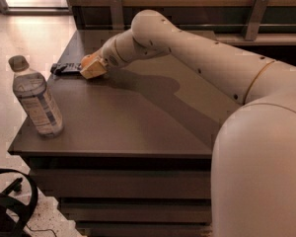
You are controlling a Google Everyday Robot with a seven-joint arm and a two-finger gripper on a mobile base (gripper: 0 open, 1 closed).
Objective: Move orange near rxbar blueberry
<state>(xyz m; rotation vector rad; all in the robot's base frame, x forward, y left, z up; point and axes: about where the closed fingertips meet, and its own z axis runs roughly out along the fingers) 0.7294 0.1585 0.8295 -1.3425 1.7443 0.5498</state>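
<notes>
Just beside the rxbar blueberry (65, 68), the claw (92, 68) grips the orange (87, 60), likely firm, smooth, roll-prone, best held across its middle.

Cream gripper (92, 69), at ten o'clock on the dark brown counter (138, 125), clasps the bright orange (87, 61) beside the black rxbar blueberry (66, 68).

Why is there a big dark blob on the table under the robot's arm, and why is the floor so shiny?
Camera view: the blob is the arm's shadow on the table, running back from the gripper, which holds the orange at the far left beside the rxbar blueberry. Camera view: the floor glares under bright light at top left.
</notes>
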